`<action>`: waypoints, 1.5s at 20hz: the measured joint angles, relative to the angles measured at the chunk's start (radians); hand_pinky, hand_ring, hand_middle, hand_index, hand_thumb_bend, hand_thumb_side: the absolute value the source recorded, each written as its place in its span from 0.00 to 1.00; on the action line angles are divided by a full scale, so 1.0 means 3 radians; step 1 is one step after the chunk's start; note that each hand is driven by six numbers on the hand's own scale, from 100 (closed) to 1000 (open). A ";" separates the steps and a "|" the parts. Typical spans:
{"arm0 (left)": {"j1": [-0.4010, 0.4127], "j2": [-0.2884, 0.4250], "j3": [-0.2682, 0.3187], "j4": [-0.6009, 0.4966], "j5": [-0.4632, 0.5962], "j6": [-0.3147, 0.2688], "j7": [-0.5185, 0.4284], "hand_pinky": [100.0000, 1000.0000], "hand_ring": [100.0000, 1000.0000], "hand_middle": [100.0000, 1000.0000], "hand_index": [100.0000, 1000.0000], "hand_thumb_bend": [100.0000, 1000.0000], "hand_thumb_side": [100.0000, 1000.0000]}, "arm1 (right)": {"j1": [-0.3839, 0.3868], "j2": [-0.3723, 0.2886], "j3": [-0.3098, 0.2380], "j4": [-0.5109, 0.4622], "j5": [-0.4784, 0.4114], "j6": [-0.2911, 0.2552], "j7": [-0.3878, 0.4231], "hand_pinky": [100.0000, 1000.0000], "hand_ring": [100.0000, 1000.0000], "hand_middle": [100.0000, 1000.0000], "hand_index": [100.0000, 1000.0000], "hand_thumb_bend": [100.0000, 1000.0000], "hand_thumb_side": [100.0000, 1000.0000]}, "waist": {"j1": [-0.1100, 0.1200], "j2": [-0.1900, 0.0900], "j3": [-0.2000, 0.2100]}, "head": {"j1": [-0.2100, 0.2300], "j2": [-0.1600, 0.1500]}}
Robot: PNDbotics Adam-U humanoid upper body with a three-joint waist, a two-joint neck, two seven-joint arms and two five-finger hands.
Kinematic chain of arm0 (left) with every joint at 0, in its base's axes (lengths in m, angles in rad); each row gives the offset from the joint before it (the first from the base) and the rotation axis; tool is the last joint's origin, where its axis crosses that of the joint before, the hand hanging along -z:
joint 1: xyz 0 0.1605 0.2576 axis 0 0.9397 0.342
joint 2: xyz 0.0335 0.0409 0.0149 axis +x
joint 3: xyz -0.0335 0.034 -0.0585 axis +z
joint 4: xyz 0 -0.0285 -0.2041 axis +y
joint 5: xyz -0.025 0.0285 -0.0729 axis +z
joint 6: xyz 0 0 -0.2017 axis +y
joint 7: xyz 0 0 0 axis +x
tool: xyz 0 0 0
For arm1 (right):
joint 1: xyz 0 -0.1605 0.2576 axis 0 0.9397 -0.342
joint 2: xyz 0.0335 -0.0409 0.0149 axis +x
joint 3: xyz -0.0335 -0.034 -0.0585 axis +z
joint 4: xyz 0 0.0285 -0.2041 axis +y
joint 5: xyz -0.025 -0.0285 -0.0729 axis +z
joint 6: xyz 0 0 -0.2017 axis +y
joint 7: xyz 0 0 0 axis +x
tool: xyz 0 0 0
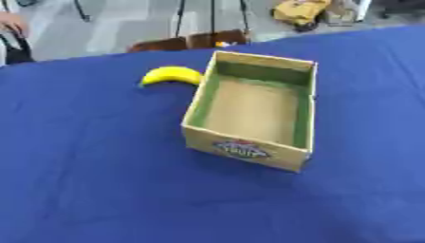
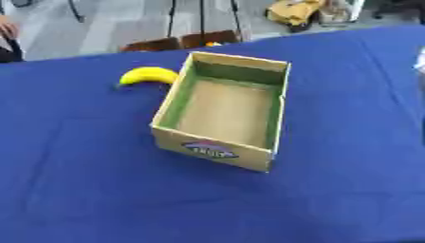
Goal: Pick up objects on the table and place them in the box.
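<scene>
A yellow banana point(image 1: 171, 75) lies on the blue tablecloth, just left of the far left corner of the box and close against its wall. The cardboard box point(image 1: 299, 116) has green inner walls, a bare brown floor and a printed label point(image 1: 242, 148) on its near side; nothing lies inside it. Part of my right hand shows at the right edge of the right eye view.
The blue tablecloth point(image 1: 99, 180) covers the whole table and runs wide in front and to the left of the box. Beyond the far table edge stand brown chairs point(image 1: 189, 42) and metal legs on a grey floor. The pale blur point(image 2: 420, 61) of my right hand sits at the right edge.
</scene>
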 measured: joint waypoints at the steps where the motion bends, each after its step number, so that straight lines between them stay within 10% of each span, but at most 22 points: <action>1: 0.0017 -0.0013 0.0004 0.0000 -0.0005 0.0002 0.0002 0.91 1.00 0.98 1.00 0.00 1.00 | 0.0000 0.0002 -0.0004 0.0000 0.0007 0.0001 0.0000 0.69 0.85 0.79 0.91 0.00 1.00 | -0.0006 -0.0003 0.0009 | 0.0005 0.0013; 20: 0.0054 -0.0021 0.0029 0.0000 -0.0103 0.0044 -0.0104 0.91 1.00 0.98 1.00 0.00 1.00 | 0.0029 -0.0022 -0.0030 0.0000 0.0083 0.0053 0.0064 0.69 0.85 0.78 0.91 0.00 1.00 | 0.0024 0.0049 0.0032 | -0.0082 -0.0048; 30: -0.0357 0.0598 -0.0001 0.0000 -0.0317 0.0785 -0.0520 0.90 0.98 0.98 1.00 0.00 0.97 | 0.0032 -0.0025 -0.0021 0.0000 0.0082 0.0062 0.0073 0.69 0.85 0.78 0.91 0.00 1.00 | 0.0040 0.0049 -0.0056 | -0.0213 -0.0127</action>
